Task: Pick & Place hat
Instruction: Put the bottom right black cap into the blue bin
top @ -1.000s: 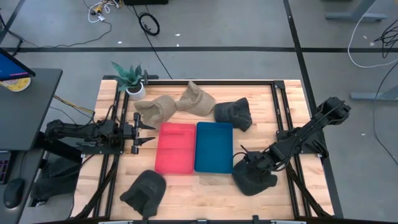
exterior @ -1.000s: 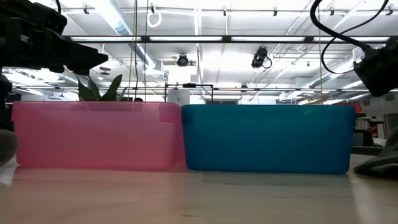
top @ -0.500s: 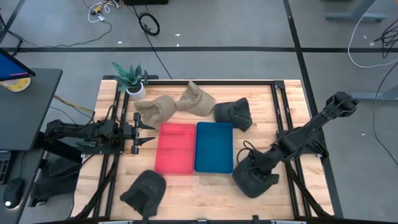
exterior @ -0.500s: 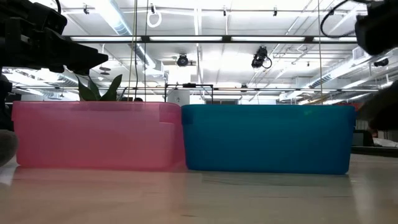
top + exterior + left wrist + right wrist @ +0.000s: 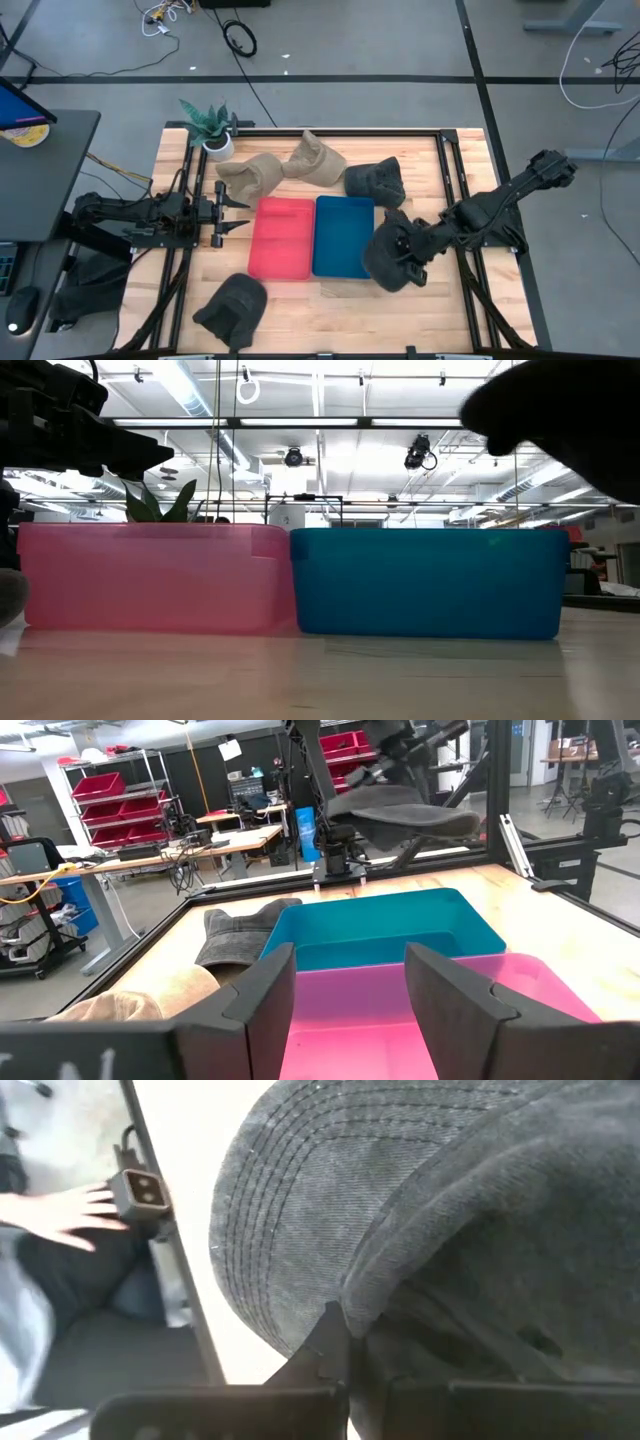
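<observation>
A dark grey hat (image 5: 388,256) hangs in the air just right of the blue bin (image 5: 344,236), with my right gripper (image 5: 410,249) shut on it. The low view shows the hat (image 5: 560,410) as a dark shape at the upper right, and it fills the right wrist view (image 5: 420,1210). The left wrist view shows it (image 5: 400,815) high above the bins. My left gripper (image 5: 238,210) stands open and level at the table's left, pointing at the pink bin (image 5: 281,238), with nothing between its fingers (image 5: 262,1005). My right gripper pinches the hat between its two shut fingers (image 5: 330,1345) where the stitched brim meets the crown (image 5: 350,1305). The fingers come slanting down from the table's right side. The hat is lifted clear of the table and spreads out below and ahead of the fingers.
The pink and blue bins stand side by side mid-table. Two tan hats (image 5: 250,172) (image 5: 316,160) and a dark hat (image 5: 376,183) lie at the far side, and another dark hat (image 5: 232,305) near the front left. A potted plant (image 5: 210,127) stands far left. A person's hand (image 5: 60,1215) shows beyond the table.
My right gripper has risen and gone a little toward the table's far side, by the blue bin's right side, rolling at the wrist. The dark grey hat came up with it, from lying on the table at the near right to hanging clear of it.
</observation>
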You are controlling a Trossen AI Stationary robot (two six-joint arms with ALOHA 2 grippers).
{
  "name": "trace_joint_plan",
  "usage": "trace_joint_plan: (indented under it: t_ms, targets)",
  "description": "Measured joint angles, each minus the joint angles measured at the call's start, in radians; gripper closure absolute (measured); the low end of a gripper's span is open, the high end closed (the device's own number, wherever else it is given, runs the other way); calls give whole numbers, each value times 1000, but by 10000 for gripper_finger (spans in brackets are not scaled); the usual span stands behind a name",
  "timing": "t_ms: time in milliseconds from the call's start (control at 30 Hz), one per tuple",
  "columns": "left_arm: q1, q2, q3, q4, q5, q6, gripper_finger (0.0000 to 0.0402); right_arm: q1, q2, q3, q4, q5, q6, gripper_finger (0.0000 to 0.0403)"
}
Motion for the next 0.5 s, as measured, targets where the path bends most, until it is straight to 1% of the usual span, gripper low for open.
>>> trace_joint_plan:
  t_ms: [300,500]
  targets:
    - [0,0,0,0,0,0,209,-180,88,75,28,-19,-404,403]
    - [0,0,0,0,0,0,209,-274,207,164,55,-38,-640,403]
